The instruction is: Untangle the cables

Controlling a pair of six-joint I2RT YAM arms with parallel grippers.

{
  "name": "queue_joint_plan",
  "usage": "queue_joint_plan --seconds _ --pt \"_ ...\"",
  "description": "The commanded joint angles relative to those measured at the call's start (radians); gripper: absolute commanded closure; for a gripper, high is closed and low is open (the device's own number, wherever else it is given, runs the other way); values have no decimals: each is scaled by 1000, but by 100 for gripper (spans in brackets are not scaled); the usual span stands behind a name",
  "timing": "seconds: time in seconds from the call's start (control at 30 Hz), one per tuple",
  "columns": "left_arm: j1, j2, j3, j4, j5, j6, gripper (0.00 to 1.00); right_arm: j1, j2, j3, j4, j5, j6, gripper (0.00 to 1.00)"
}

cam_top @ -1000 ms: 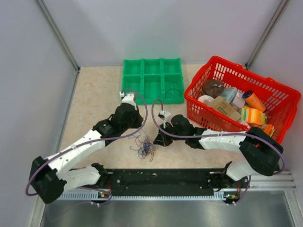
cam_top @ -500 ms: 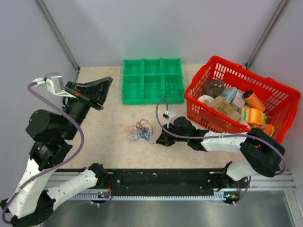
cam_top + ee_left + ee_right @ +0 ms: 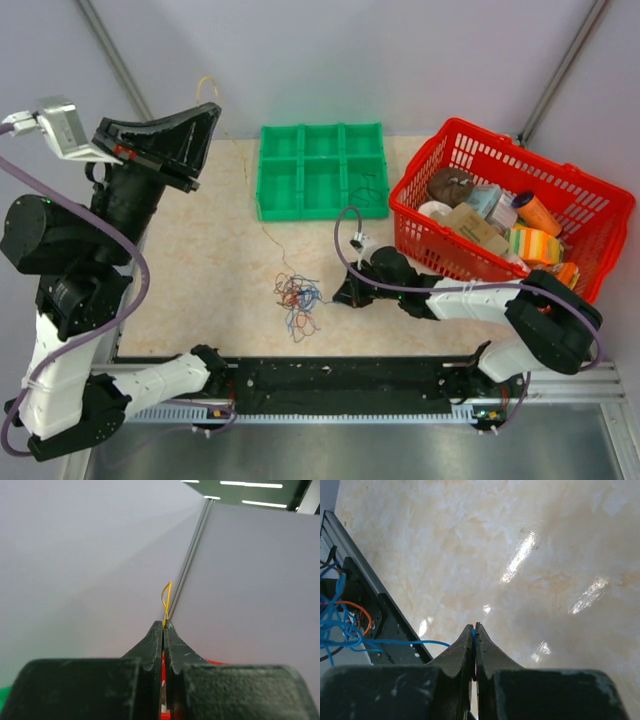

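Note:
The cables [image 3: 297, 297] lie as a small tangle of blue, orange, red and dark strands on the table, in front of the arm bases. My left gripper [image 3: 211, 108] is raised high at the back left and is shut on a yellow cable [image 3: 206, 83]. That cable's loop [image 3: 166, 596] pokes out past the left gripper's closed tips [image 3: 164, 625]. A thin strand [image 3: 270, 240] hangs from up there down to the tangle. Low on the table, just right of the tangle, my right gripper [image 3: 340, 298] is shut on a blue cable [image 3: 400, 642]; its tips [image 3: 474, 629] are pressed together.
A green compartment tray [image 3: 322, 127] sits at the back centre. A red basket [image 3: 455, 128] full of packages stands at the right. Grey walls close in the left, back and right. The black base rail [image 3: 340, 378] runs along the near edge.
My left arm has risen from the tangle, up and to the back left, drawing a yellow strand out. The tangle shifted a little on the table. The right gripper stayed low.

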Motion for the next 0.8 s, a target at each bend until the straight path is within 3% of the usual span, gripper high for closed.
queue_joint_plan --seconds 0.0,0.53,0.77 --pt "3 32 109 99 35 33 100 -14 5 1 20 14 9 100" --pt "3 244 495 156 -5 157 100 -14 -11 27 -239 219 -26 100" --pt "3 249 471 352 -22 260 100 -15 -93 15 -313 333 -80 100"
